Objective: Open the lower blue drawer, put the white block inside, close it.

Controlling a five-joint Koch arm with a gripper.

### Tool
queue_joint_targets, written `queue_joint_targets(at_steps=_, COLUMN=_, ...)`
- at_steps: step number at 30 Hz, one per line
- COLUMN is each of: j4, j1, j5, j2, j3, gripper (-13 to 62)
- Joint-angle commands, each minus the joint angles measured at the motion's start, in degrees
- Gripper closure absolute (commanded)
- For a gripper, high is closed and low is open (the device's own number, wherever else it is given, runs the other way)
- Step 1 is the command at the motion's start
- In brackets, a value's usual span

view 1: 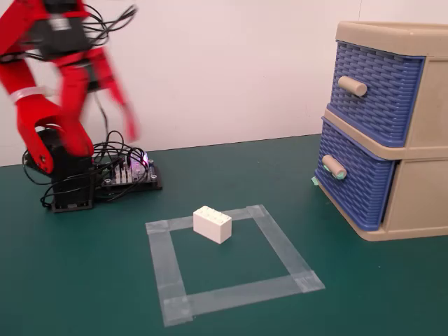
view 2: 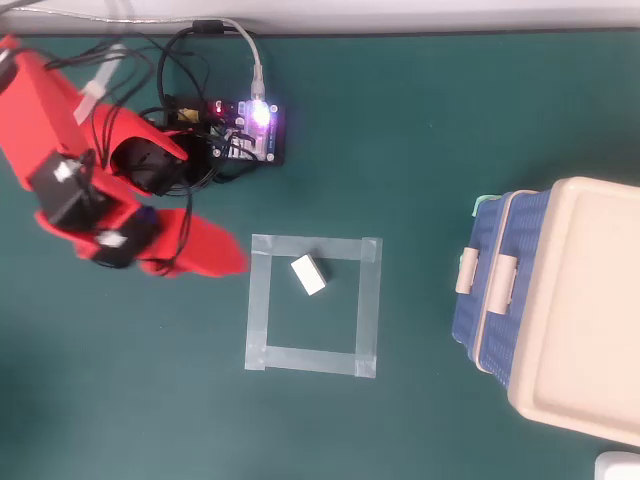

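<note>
Red gripper (view 1: 122, 115) in the fixed view is motion-blurred, raised high near the tabletop's far left edge, fingers pointing down; jaw gap can't be told. Small white studded block (view 1: 212, 224) sits just inside the far strip of a clear tape square (view 1: 175, 280). Lower blue basket-weave drawer (view 1: 357, 185) shut, green-tipped knob out.

Overhead view: gripper (view 2: 215, 258) smeared just left of the tape square (view 2: 366, 305); block (view 2: 309, 274) near the middle of its far edge. Drawer (view 2: 478, 300) at the right edge, mostly hidden under the beige cabinet top (view 2: 575, 310).

The red arm (view 1: 52, 84) smears with motion blur in both views, and its gripper (view 2: 215, 255) is too streaked to tell how the jaws stand. The beige cabinet (view 2: 575, 320) runs off the right edge, the lower blue drawer's front edge and knob showing from overhead.
</note>
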Motion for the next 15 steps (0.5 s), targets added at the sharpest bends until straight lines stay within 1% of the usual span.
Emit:
queue_joint_targets(at_steps=1, j4=-18.46, j1=-9.67, j5=13.8, j2=-4.48, j3=-0.88, gripper=15.6)
queue_joint_targets(at_steps=3, j4=-30.59, j1=-12.57, j5=20.92, j2=-11.51, j3=1.23, gripper=15.7)
queue_joint_targets(at_steps=5, j4=-39.2, j1=-13.62, j5=26.37, j2=-16.61, j3=3.87, gripper=15.7)
queue_joint_targets(at_steps=8, j4=-56.95, j1=-15.73, j5=35.07, j2=-23.73, j3=10.2, gripper=16.0)
queue_joint_targets(at_steps=12, j4=-86.66, j1=-17.4, j5=38.5, j2=-31.55, j3=17.4, gripper=16.0)
queue_joint_targets(at_steps=15, j4=-108.11, j1=-19.42, j5=38.41, j2=-39.73, j3=18.46, gripper=15.9)
